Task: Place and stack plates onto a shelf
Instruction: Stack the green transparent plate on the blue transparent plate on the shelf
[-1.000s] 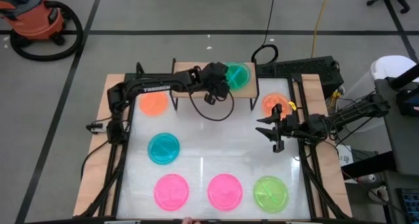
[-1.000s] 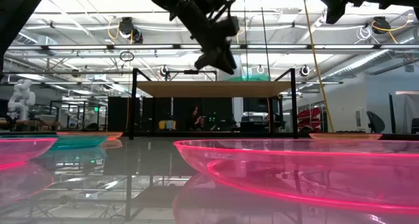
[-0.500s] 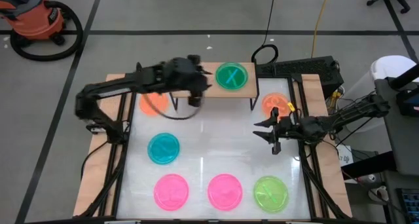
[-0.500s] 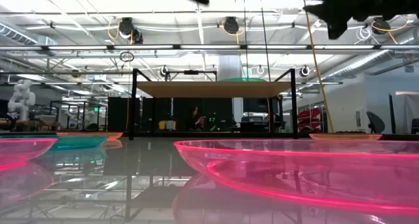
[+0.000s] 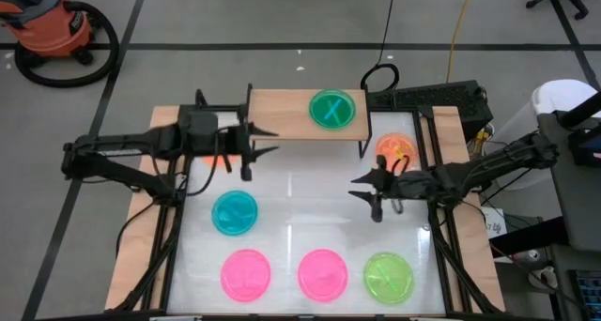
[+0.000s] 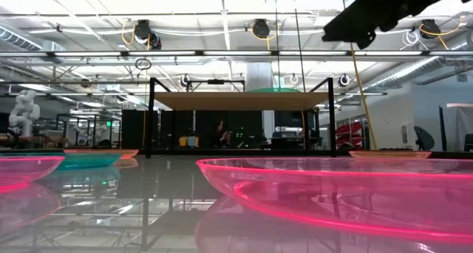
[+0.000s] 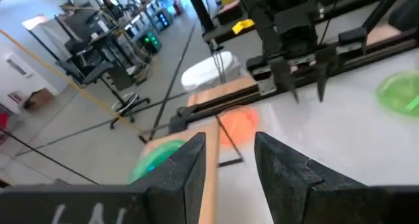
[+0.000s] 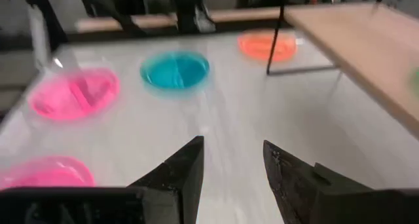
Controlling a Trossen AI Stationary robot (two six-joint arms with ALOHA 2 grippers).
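Note:
The light-wood shelf [image 5: 300,114] stands at the table's far side, with a green plate [image 5: 332,108] lying on its right half. My left gripper [image 5: 265,142] is open. It hovers at the shelf's left front corner, beside an orange plate [image 5: 214,155] that the arm partly hides. My right gripper [image 5: 362,186] is also open. It hangs over the white tabletop, left of the second orange plate [image 5: 394,148]. A cyan plate [image 5: 234,212], two pink plates [image 5: 245,273] [image 5: 322,273] and a lime plate [image 5: 388,277] lie flat on the table.
The shelf's thin black legs [image 5: 248,158] [image 5: 359,148] stand close to both grippers. In the right wrist view the shelf board [image 8: 366,47] lies off to one side, with the cyan plate [image 8: 175,69] and a pink plate [image 8: 73,93] ahead. Bare tabletop [image 5: 300,199] lies between the arms.
My left gripper has drawn back from the green plate on the shelf, travelling toward the table's left edge to the shelf's left front corner. The green plate stays on the shelf. My right gripper has moved a little toward the table's left, away from the orange plate.

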